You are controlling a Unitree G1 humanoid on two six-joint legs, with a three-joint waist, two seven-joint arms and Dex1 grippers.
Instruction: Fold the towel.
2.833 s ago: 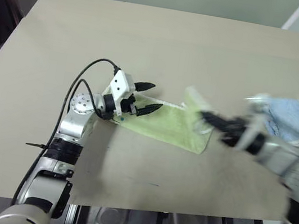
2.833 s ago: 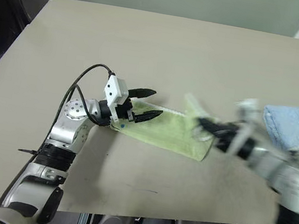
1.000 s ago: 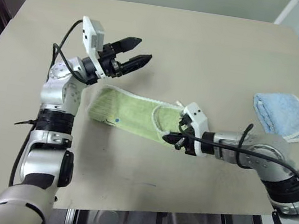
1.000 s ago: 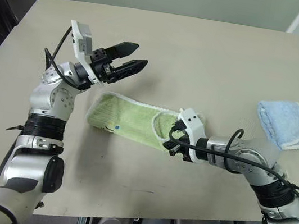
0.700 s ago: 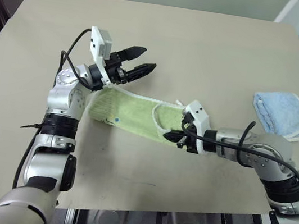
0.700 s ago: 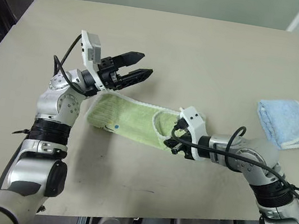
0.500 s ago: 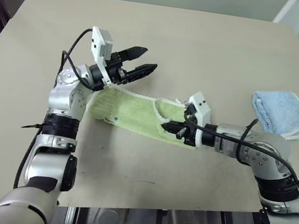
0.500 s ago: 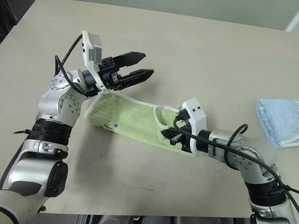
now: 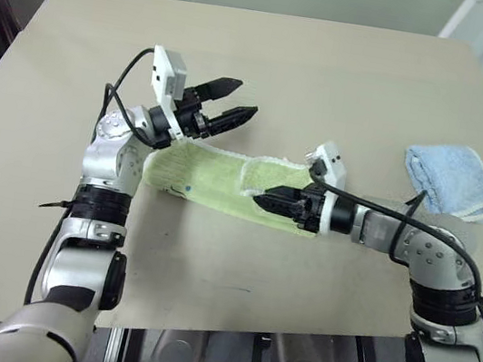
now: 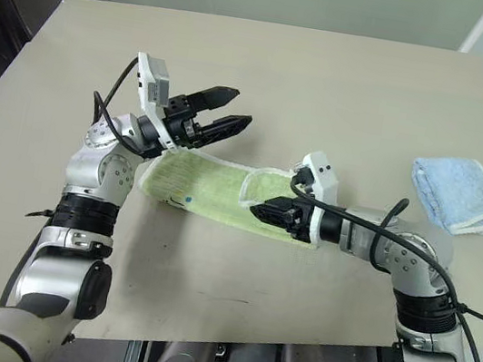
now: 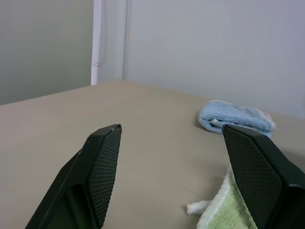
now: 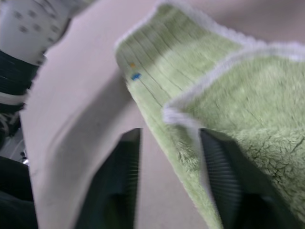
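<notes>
bare table [image 9: 332, 76] beyond, blue towel [image 9: 450, 179] far right

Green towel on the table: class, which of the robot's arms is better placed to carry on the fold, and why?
Probably the right. The right gripper is open directly over the towel, at its folded-over end. The left gripper, also open, hovers above the table beyond the towel's other end.

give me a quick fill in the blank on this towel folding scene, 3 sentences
1. The towel under the right gripper is light ____ in colour.
2. The smaller folded towel near the table's right edge is light ____.
3. The left gripper hovers above the green towel's left end with its jaws ____.

Missing words: green; blue; open
</notes>
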